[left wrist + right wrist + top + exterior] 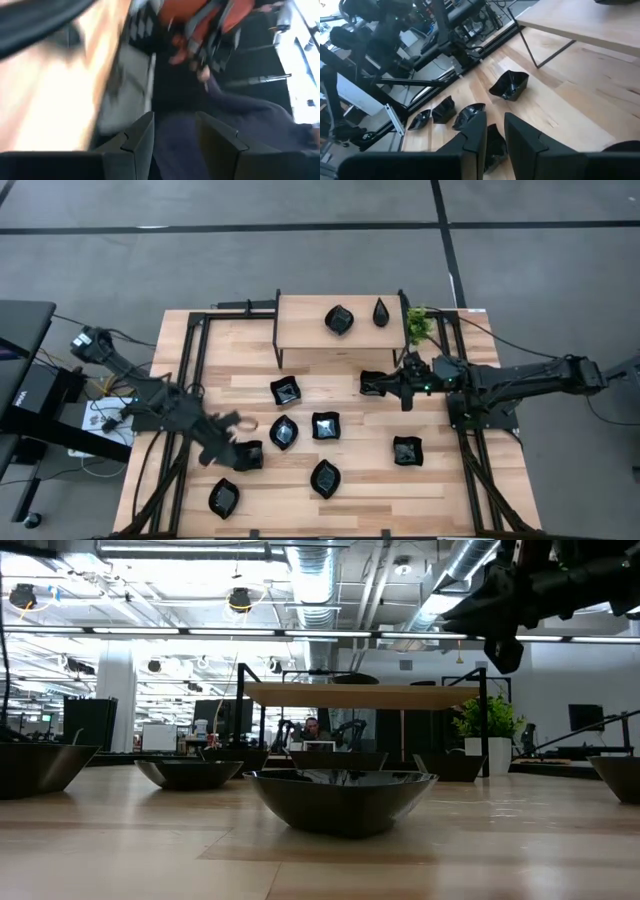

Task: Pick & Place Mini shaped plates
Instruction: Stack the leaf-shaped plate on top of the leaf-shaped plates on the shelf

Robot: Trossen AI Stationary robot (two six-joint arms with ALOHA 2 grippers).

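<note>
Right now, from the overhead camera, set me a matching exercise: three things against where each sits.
Things:
1 teardrop plate
2 green plant
3 leaf plate

Places:
a near the table corner farthest from the plant
b on the raised shelf
c just off the shelf's right end

Pairs: 1-b, 2-c, 3-a

I see my left arm reaching in from the left side, its left gripper (pixel 232 423) with fingers (pixel 137 142) parted. My right arm extends from the right, right gripper (pixel 385 384) fingers (pixel 477 132) narrowly apart
</note>
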